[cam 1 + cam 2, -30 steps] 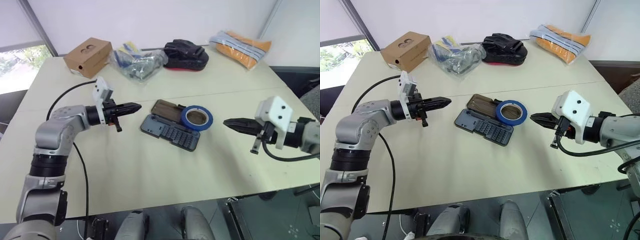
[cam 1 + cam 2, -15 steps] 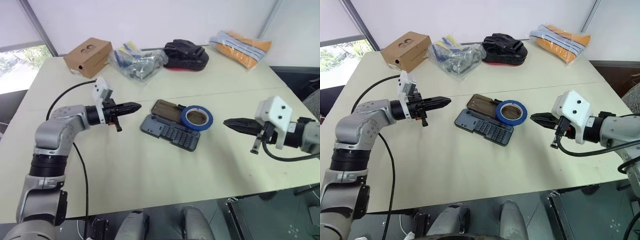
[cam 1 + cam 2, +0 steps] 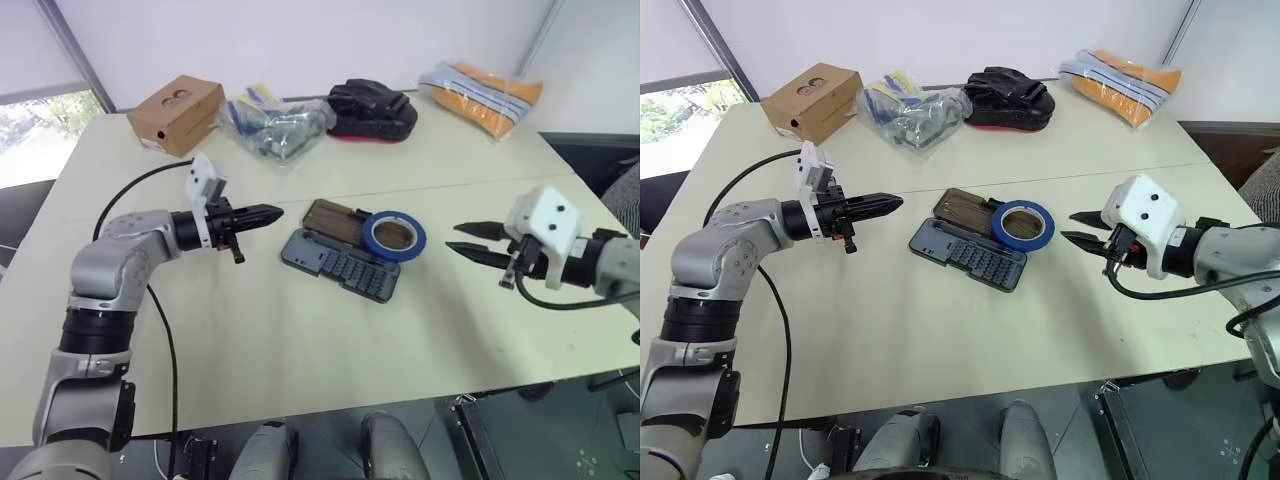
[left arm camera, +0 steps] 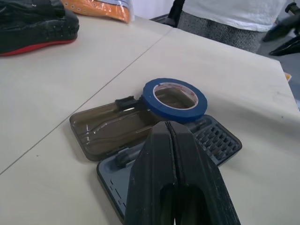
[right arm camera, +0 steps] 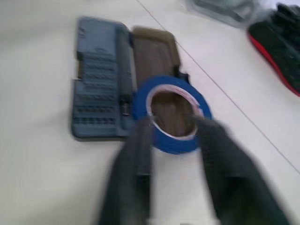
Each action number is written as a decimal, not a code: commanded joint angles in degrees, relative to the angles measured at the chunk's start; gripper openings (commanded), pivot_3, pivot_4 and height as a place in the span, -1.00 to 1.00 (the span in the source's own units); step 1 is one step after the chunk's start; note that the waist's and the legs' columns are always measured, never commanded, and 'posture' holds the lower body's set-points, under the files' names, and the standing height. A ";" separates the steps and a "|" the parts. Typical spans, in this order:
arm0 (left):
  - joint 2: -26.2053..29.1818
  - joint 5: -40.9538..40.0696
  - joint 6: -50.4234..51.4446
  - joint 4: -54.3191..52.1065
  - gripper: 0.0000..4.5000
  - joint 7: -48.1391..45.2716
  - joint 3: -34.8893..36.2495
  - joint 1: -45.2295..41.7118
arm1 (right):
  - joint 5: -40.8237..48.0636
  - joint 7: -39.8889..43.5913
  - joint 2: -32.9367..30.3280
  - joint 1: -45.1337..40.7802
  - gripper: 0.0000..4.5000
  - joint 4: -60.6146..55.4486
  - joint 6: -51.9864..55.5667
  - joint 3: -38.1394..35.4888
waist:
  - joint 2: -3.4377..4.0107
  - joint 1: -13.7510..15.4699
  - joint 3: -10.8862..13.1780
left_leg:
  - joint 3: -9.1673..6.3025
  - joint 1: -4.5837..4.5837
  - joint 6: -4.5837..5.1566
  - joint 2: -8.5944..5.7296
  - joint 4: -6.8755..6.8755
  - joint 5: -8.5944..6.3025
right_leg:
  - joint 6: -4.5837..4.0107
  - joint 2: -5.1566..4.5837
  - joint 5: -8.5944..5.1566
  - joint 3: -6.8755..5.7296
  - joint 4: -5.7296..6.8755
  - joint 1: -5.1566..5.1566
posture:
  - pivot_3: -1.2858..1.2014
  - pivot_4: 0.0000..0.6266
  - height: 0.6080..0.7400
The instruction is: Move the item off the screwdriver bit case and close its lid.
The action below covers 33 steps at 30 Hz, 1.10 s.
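Observation:
The screwdriver bit case (image 3: 338, 266) lies open flat in the middle of the table, its grey-blue half with rows of bits nearer me. Its smoky-brown lid (image 3: 334, 218) lies flat on the far side. The item, a ring of blue tape (image 3: 394, 234), rests across the right end of the lid and case. To the right of the tape my right gripper (image 3: 459, 237) hovers open and empty, pointing at it with a gap between. My left gripper (image 3: 272, 213) hangs shut and empty to the left of the case, pointing at it.
Along the far edge of the table (image 3: 300, 340) sit a cardboard box (image 3: 176, 112), a clear bag of small items (image 3: 274, 125), a black pouch with red trim (image 3: 372, 109) and an orange and grey bundle (image 3: 481, 92). A black cable (image 3: 140, 185) trails from my left arm.
My right gripper has opened from shut and edged a little toward the tape. The left arm, the case and the tape have stayed put.

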 commanded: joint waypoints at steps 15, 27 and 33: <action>-2.78 -0.19 -0.48 -4.64 -1.00 3.86 -0.35 3.45 | -28.91 -7.42 7.71 -9.57 0.99 23.02 -33.20 17.94 | 0.01 -0.19 0.00 | 0.12 -0.04 -0.05 0.00 -0.02 0.02 | 0.00 0.00 0.00 0.05 0.04 -0.13 | 0.03 -0.52 1.00; -2.59 -0.53 -0.24 -6.06 -1.00 5.28 -0.12 4.62 | -36.01 -9.07 11.22 -10.66 0.99 29.46 -40.31 21.00 | 0.01 -0.27 -0.01 | 0.12 -0.03 -0.05 -0.01 -0.01 0.03 | 0.00 0.00 0.00 0.07 0.05 -0.13 | 0.03 -0.52 1.00; -2.54 -0.58 -0.10 -6.55 -1.00 5.51 -0.15 4.96 | -36.45 -8.80 11.54 -10.29 0.99 29.87 -40.81 20.94 | 0.01 -0.26 -0.01 | 0.12 -0.03 -0.05 -0.01 -0.01 0.03 | 0.00 0.00 0.00 0.07 0.05 -0.13 | 0.03 -0.52 1.00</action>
